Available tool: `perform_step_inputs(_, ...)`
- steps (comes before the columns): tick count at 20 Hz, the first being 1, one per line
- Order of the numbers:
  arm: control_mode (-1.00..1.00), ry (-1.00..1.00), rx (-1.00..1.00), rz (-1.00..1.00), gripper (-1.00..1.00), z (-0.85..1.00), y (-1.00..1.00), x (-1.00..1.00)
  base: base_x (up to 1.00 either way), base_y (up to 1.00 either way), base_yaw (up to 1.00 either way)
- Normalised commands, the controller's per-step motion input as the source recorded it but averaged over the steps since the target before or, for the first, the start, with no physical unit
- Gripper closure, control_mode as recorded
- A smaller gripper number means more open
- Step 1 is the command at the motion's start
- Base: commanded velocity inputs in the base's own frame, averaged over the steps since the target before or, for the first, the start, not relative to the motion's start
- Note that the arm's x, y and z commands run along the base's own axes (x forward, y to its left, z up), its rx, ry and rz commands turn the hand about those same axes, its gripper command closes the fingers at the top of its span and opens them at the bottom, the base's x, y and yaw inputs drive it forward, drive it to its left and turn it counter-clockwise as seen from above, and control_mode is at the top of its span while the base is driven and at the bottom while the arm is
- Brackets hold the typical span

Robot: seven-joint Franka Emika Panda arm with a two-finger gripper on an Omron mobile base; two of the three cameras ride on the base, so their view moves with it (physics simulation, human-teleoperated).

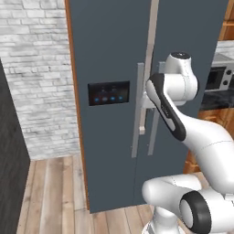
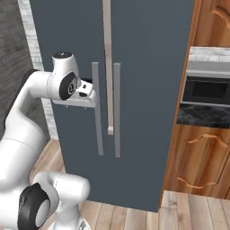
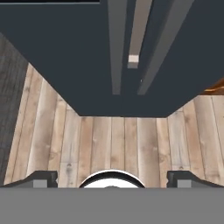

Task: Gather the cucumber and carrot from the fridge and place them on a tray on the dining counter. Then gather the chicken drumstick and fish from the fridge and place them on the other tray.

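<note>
Fingers (image 3: 42, 178) spread wide w/ nothing between them, tips poking up at bottom left and bottom right of the hand view, pointing down at the floor. Gripper (image 2: 86, 95) sits left-center in the right base view, right up at the left door handle (image 2: 97, 109), can't tell if it's actually touching.

Biggest thing by far: the fridge (image 1: 109, 50), dark slate blue, double door, both doors closed, takes up the middle of both base views. So the veg and meat aren't visible anywhere, can't tell where they sit. Two grey vertical handles run side by side near the center seam, right one (image 2: 117, 109) just beside the left, w/ a pale strip (image 2: 107, 67) between them ending in a small light block.

Brick wall (image 1: 36, 68), whitish, fills the upper left of the left base view. Floor (image 3: 118, 140) is light wood planks, lower half of the hand view and bottom of both base views. Wood cabinets (image 2: 200, 157) on the right side of the right base view, w/ an oven (image 2: 205, 92) set in above them at mid right.

Smallest: a black control panel (image 1: 109, 93) w/ little blue lights on the left door, center of the left base view.
</note>
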Motion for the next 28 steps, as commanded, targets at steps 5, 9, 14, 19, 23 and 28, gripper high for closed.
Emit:
perform_step_inputs(5,1.0,0.0,0.0,0.0,-1.0,0.0,0.0,0.0,0.0,-0.46,0.01)
perform_step_inputs(9,1.0,0.0,0.0,0.0,-1.0,0.0,0.0,0.0,0.01,-0.35,0.0)
perform_step_inputs(14,1.0,0.0,0.0,0.0,-1.0,0.0,0.0,0.0,0.07,-0.01,0.0)
perform_step_inputs(19,-1.0,-0.12,0.0,0.04,-1.0,-0.03,-0.43,0.23,0.0,0.0,0.0)
perform_step_inputs(23,-1.0,-0.28,0.0,0.07,-1.0,0.0,-0.53,0.08,0.0,0.0,0.0)
perform_step_inputs(28,-1.0,-0.21,0.0,0.02,-1.0,0.0,-0.08,0.45,0.0,0.0,0.0)
